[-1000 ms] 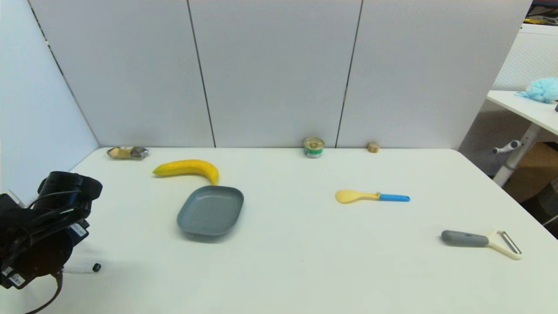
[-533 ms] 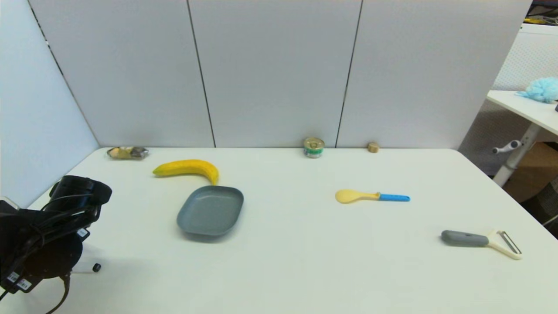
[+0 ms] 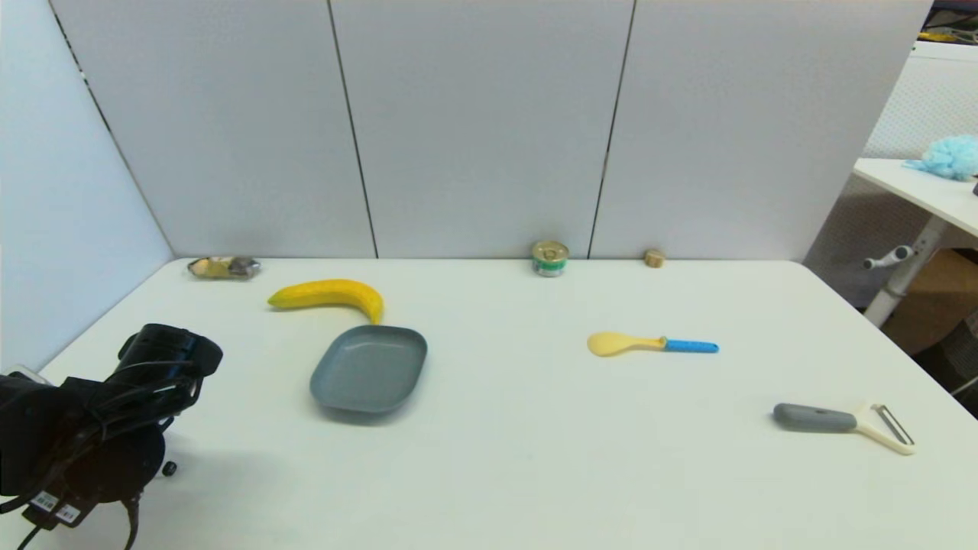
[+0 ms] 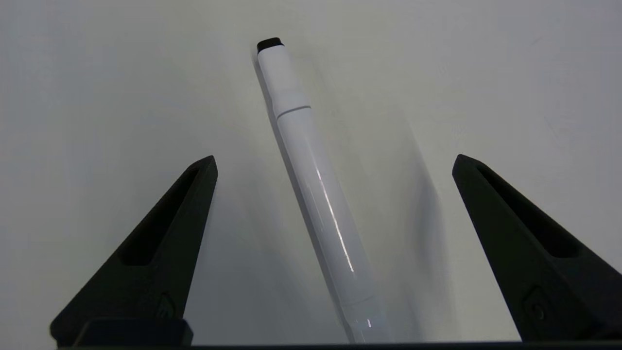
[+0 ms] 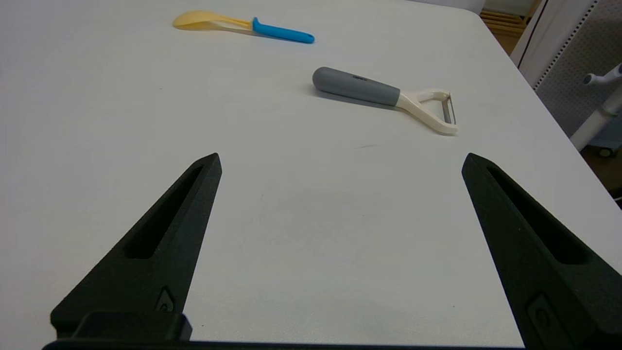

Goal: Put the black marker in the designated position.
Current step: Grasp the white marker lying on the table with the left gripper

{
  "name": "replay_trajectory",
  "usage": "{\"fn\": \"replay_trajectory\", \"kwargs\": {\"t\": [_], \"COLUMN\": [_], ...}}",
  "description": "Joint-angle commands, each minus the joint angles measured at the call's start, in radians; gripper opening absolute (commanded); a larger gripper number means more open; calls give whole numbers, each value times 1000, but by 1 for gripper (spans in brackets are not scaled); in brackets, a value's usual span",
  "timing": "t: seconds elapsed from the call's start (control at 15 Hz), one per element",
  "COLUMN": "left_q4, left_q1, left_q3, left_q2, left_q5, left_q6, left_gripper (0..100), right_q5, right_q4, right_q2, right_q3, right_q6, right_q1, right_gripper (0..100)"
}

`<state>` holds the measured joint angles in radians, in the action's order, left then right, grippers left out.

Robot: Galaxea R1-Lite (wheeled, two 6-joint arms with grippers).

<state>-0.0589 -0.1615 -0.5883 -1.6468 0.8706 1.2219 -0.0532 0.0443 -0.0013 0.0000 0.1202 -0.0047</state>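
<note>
Left gripper (image 4: 334,163) hung wide open, empty, straddling the marker (image 4: 316,189). It looked light, stiff, glossy: slippery, I'd guess. Grab mid-barrel.

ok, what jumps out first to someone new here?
The left gripper, low at the table's near left corner, fingers spread wide either side of the white marker lying flat. Farther back sit a yellow banana and grey tray.

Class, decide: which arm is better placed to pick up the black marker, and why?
Left. The left gripper is open with the black marker lying on the table between its fingers. The right gripper sits near the peeler, with no marker in its view.
</note>
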Motion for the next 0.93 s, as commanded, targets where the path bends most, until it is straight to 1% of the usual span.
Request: {"fn": "replay_trajectory", "kwargs": {"t": [0.07,0.47,0.93], "left_q4": [-1,-33,-33], "left_q1": [-3,-3,-12], "left_q3": [1,-1,-7], "left_q2": [-18,-45,-59], "left_q5": [4,5,4], "left_q6": [16,16,14], "left_gripper": [100,100,100], "right_q5": [0,0,0], "right_q4": [0,0,0], "right_q2": [-2,1,1], "right_q3": [0,0,0], "right_q6": [1,1,1], "right_q1": [0,0,0], "right_gripper": [100,100,100]}}
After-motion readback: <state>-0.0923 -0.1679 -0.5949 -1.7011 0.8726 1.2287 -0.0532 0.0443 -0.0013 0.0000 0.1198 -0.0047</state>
